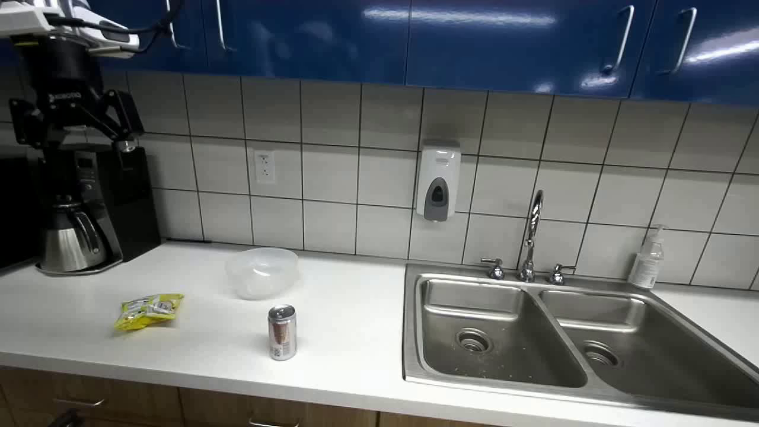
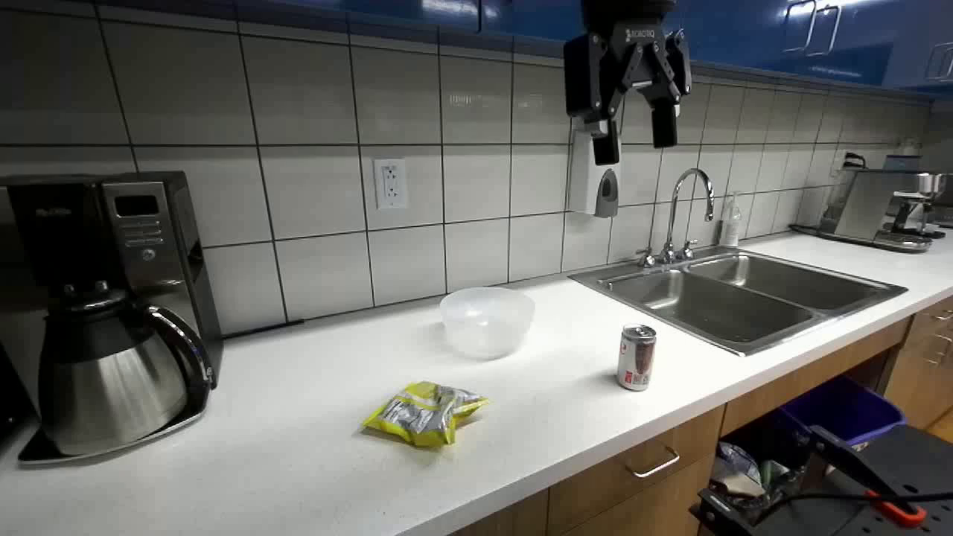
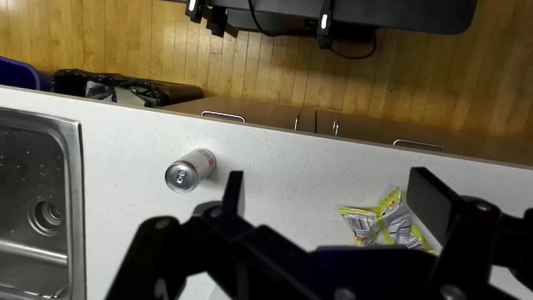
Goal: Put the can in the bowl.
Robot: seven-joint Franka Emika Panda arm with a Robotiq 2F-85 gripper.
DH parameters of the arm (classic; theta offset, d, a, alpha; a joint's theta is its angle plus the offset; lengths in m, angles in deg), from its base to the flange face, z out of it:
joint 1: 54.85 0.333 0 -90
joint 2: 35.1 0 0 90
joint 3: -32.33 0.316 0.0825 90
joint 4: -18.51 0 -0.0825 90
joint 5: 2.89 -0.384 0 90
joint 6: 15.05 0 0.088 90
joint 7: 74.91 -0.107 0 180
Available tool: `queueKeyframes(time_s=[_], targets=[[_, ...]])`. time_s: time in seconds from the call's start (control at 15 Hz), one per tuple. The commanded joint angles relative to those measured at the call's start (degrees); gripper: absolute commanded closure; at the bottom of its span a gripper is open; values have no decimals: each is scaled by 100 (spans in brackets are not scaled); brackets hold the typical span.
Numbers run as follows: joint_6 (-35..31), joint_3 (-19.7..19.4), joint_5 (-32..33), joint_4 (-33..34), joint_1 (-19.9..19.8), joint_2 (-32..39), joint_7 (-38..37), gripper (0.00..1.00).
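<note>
Though below claw (image 2: 636, 140), can (image 2: 636, 359) apart.

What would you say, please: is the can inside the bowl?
No, in an exterior view the can stands upright on the counter, apart from the bowl.

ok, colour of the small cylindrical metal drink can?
The cylindrical metal can is silver-grey with red markings, best seen in an exterior view.

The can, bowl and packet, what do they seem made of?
Can: metal, likely aluminium, its top bare and shiny silver. Bowl: probably plastic, smooth, whitish and translucent, though frosted glass can't be ruled out. Packet: likely thin plastic film, glossy and crinkled.
</note>
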Motion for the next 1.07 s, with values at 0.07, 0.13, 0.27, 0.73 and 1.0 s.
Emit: queueKeyframes(time_s=[0.07,0.13,0.27,0.73,1.0], targets=[[11,-93,47,10,109,16,-48,0],[11,-93,47,10,109,16,-48,0],[11,-93,47,10,109,16,-48,0],[11,-93,47,10,109,16,-48,0],[-101,-84,147,-60,56,76,-122,0]])
